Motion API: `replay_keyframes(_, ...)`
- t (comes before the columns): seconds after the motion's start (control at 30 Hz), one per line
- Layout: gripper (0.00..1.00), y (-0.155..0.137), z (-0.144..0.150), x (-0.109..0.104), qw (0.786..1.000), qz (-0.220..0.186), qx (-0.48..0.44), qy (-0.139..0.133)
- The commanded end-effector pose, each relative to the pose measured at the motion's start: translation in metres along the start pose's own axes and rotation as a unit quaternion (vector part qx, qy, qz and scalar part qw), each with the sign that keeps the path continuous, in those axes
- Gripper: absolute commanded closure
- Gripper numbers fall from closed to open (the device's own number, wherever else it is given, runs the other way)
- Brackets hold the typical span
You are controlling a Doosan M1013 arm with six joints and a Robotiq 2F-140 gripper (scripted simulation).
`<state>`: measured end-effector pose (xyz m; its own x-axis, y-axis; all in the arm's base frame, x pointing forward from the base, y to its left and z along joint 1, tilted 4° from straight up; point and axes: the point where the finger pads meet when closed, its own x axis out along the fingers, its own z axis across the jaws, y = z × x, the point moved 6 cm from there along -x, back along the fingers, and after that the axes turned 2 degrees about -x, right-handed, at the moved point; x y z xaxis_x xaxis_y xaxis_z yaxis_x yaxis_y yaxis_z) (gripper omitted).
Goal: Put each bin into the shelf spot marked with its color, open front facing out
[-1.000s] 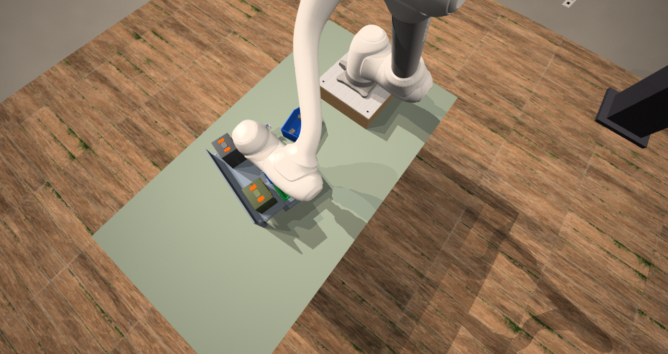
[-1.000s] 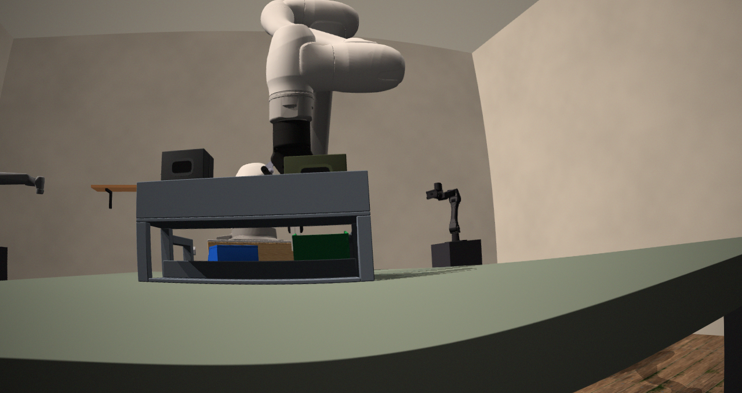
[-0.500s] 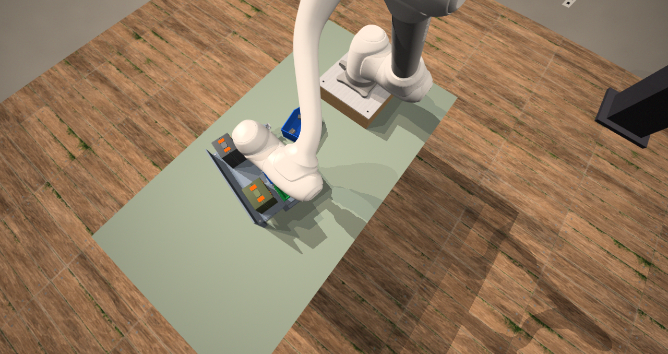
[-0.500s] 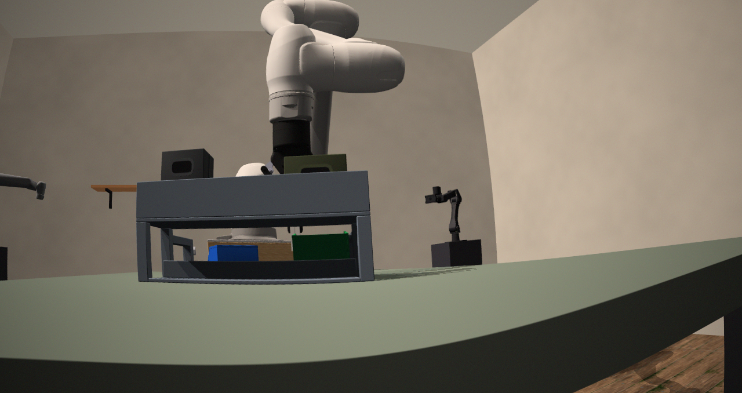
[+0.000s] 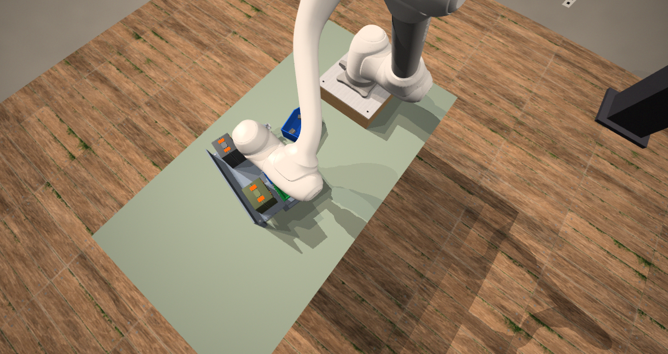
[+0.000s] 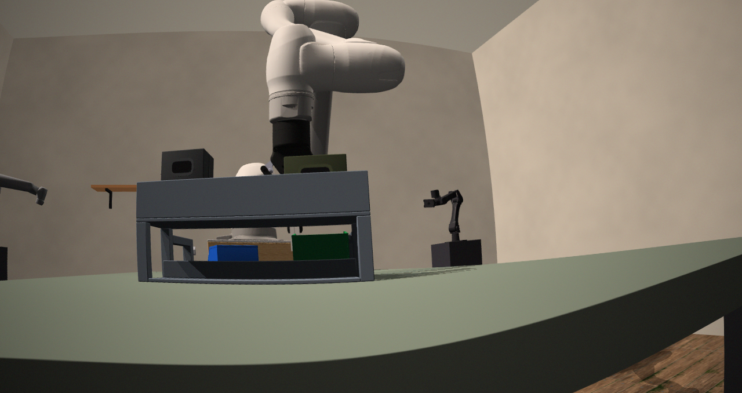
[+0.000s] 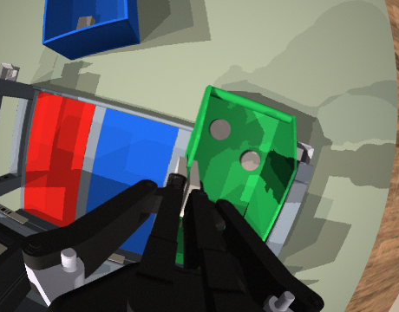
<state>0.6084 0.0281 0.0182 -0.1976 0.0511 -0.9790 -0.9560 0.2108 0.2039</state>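
- The green bin (image 5: 283, 192) (image 6: 320, 247) (image 7: 225, 156) is at the green-bin end of the shelf (image 5: 236, 186) (image 6: 252, 196) (image 7: 9, 88), beside the blue mark (image 7: 134, 152); you see it turned at an angle to the shelf in the wrist view.
- Your gripper (image 6: 294, 229) (image 7: 185, 171) is closed on the green bin's side wall, near a corner, with the wall's thin edge between the fingertips.
- You can make out two round discs (image 7: 219, 129) lying apart on the green bin's floor; the gripper covers part of that bin, so you cannot tell the full count.
- The blue mark lies just beside the green bin, with the red mark (image 7: 56, 152) past it; you see neither with a bin on it.
- The blue bin (image 5: 285, 133) (image 6: 236, 253) (image 7: 95, 41) stands on the table (image 5: 195, 268) (image 6: 311, 318) (image 7: 165, 82), apart from the shelf and the gripper.
- You see two small parts (image 5: 291, 130) (image 7: 86, 22) in the blue bin from the top, but only one in the wrist view.
- You count two bins in all, one green and one blue.
- Above, you have two boxes on the shelf's top: a dark box (image 5: 231, 153) (image 6: 173, 157) and an olive box (image 5: 268, 200) (image 6: 313, 162), standing apart.
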Motion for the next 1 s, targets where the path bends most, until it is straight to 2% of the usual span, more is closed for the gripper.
replay_keyframes(0.0, 0.9, -0.0055, -0.0007, -0.0019, 1.0, -0.004, -0.004, 0.0)
replay_keyframes(0.97, 0.9, -0.0037, -0.0006, -0.0002, 1.0, -0.016, -0.004, 0.001)
